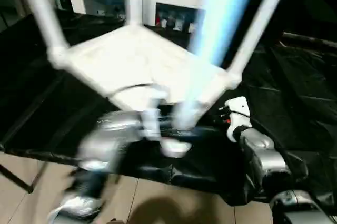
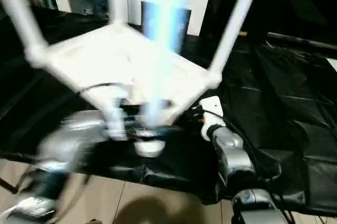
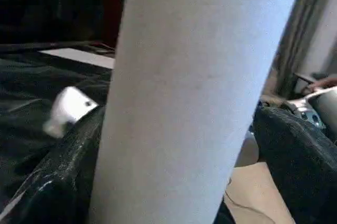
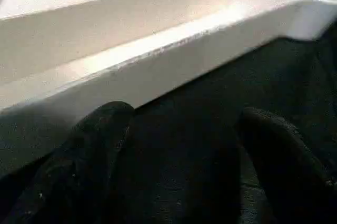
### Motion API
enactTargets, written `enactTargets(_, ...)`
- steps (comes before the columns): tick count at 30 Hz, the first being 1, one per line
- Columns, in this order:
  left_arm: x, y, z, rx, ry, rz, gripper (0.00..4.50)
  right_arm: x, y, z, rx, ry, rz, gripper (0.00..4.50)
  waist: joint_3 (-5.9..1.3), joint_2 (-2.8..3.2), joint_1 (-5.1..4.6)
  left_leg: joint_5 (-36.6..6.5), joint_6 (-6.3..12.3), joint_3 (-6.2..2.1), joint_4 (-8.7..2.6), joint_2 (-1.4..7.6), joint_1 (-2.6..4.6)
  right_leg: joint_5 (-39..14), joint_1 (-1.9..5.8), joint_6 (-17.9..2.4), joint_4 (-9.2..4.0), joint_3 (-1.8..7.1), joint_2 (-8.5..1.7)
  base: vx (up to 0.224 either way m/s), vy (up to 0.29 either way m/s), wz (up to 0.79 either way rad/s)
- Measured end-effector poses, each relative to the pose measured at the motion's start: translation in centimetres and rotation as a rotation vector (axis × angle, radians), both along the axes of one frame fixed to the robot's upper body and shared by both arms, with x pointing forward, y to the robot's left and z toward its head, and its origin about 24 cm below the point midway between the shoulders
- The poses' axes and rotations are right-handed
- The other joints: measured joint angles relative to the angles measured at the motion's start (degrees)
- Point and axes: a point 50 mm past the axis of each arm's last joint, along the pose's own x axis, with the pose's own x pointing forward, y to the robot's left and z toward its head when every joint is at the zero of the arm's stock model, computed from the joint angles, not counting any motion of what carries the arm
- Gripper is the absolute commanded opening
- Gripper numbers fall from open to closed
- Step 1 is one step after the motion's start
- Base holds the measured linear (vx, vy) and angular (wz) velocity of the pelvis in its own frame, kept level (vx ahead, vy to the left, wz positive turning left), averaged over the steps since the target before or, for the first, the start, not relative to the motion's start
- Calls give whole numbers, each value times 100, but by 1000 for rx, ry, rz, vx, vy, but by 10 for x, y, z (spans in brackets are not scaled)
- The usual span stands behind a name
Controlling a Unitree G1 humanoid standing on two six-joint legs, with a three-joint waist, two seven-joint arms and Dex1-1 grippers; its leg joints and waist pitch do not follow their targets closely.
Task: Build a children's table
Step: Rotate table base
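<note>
At the tabletop's (image 1: 295, 87) near edge, left claw (image 3: 174, 203) holds the fourth leg (image 3: 200, 92); right claw (image 4: 179, 166) wide; I'd seat it squarely.

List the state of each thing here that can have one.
Table: upside down on the black cover, ribbed underside up.
Three legs: standing in corner sockets.
Fourth leg: tilted, held, seating unclear.
Left gripper: jaws closed on the fourth leg.
Right gripper: jaws open, empty, by the table's edge.
</note>
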Motion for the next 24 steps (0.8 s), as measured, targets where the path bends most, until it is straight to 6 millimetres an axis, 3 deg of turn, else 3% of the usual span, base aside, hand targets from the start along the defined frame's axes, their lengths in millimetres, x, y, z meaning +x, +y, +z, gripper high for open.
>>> enactTargets(4,3,-18,-6,59,-60,-4,446,1,0,1,-11,-12,-6,384,-2,5,-7,0,0,2,2,-2,-1,0,0,0,0,3,-2,0,0,0)
enactTargets(9,6,-22,-20,131,-77,20,446,1,-1,2,-8,-25,4,384,-3,16,-9,0,1,1,2,-2,0,1,0,0,1,3,-1,0,0,0)
enactTargets(19,36,-26,-24,251,-249,287,446,-1,-8,4,0,-50,46,384,1,89,58,0,2,0,10,-3,2,25,3,-1,1,3,-5,0,0,0)
enactTargets(24,23,-21,-16,113,-209,136,446,-6,-27,11,13,-73,81,384,1,102,156,0,2,1,7,-4,-3,26,2,-1,-3,-2,-12,0,0,0)
